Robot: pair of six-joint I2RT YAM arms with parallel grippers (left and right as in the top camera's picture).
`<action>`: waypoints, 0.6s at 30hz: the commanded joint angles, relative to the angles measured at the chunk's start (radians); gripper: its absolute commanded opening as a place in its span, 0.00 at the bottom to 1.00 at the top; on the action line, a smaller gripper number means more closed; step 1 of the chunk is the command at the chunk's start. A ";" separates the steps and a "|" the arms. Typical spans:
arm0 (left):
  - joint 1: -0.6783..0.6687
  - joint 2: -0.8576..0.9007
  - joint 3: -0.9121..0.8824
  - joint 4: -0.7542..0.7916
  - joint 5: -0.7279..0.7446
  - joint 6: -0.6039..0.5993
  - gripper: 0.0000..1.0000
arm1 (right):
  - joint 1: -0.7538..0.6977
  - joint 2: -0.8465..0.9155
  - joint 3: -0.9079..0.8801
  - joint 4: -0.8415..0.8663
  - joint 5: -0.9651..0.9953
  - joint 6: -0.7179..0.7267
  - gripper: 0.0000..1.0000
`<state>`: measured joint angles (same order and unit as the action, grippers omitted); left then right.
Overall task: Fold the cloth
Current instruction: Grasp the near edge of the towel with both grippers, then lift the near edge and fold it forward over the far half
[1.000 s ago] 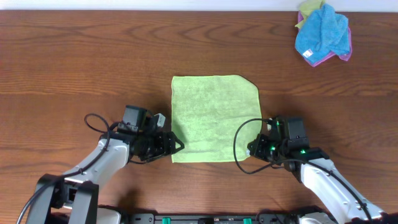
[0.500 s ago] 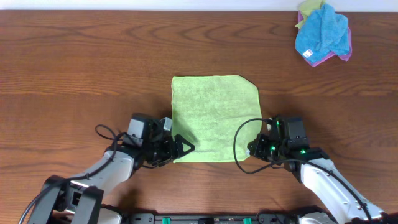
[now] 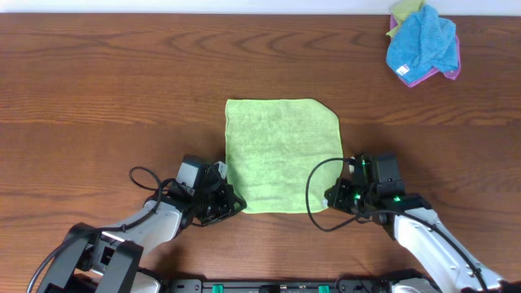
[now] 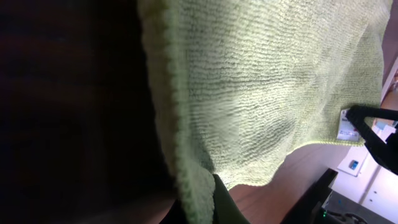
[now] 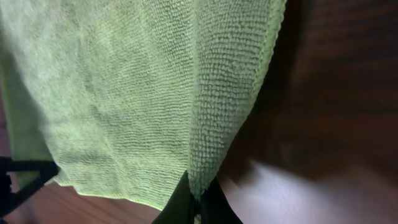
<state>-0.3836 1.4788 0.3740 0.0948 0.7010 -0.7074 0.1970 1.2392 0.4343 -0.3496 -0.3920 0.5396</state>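
The lime-green cloth (image 3: 282,153) lies flat and spread out in the middle of the table. My left gripper (image 3: 231,204) sits at its near left corner, shut on the cloth; in the left wrist view the cloth's edge (image 4: 186,186) runs down between the dark fingers (image 4: 222,205). At the near right corner my right gripper (image 3: 336,198) is shut on the cloth too, and the right wrist view shows a pinched fold of cloth (image 5: 214,118) rising from the fingers (image 5: 180,208).
A pile of cloths, bright blue (image 3: 422,41) over purple and yellow-green ones, lies at the far right corner of the brown wooden table (image 3: 98,89). Cables loop beside both wrists.
The left gripper moved right to the cloth's near left corner and closed on it. The right gripper stayed shut on its corner.
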 commanded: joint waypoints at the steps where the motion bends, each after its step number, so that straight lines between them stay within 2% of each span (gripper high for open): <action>1: -0.001 -0.056 -0.005 -0.052 0.008 -0.002 0.06 | 0.010 -0.055 -0.002 -0.036 0.008 -0.041 0.01; 6: -0.001 -0.236 -0.003 -0.203 0.006 0.009 0.06 | 0.010 -0.179 -0.002 -0.121 0.030 -0.043 0.01; 10: -0.001 -0.375 0.006 -0.248 -0.020 -0.074 0.06 | 0.011 -0.267 -0.002 -0.123 0.039 -0.035 0.01; 18: -0.001 -0.396 0.081 -0.243 -0.238 -0.169 0.06 | 0.012 -0.272 -0.002 0.032 0.135 0.007 0.01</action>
<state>-0.3836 1.0733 0.4084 -0.1513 0.5804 -0.8341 0.2008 0.9676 0.4339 -0.3466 -0.3256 0.5240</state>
